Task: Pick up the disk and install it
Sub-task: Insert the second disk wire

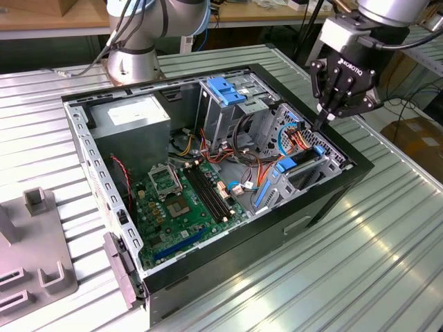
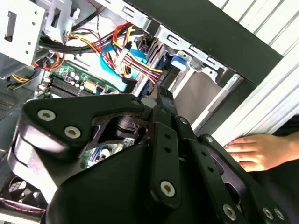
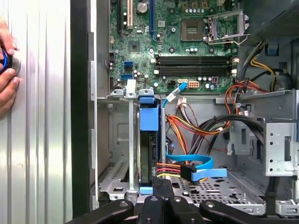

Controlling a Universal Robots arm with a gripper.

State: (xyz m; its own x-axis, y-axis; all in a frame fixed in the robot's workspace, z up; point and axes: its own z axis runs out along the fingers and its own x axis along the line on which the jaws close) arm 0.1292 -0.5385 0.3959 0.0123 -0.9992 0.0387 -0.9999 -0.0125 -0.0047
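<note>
Gripper (image 1: 322,123) hovers fingers pinched together, holding nothing, just above the disk (image 3: 150,154) standing on edge in its cage inside the open computer case (image 1: 325,200); ribbed metal table (image 1: 360,277) underneath; wooden benches behind; a person's hand (image 2: 254,151) rests beside the case.

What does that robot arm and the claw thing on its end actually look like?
The arm is built of silvery-grey metal tubes with pale blue caps at its joints, and black cables run along it. Its tool is matte black, made of angular linked bars fastened with silver screws, bearing white lettering, below a silver wrist ring.
</note>
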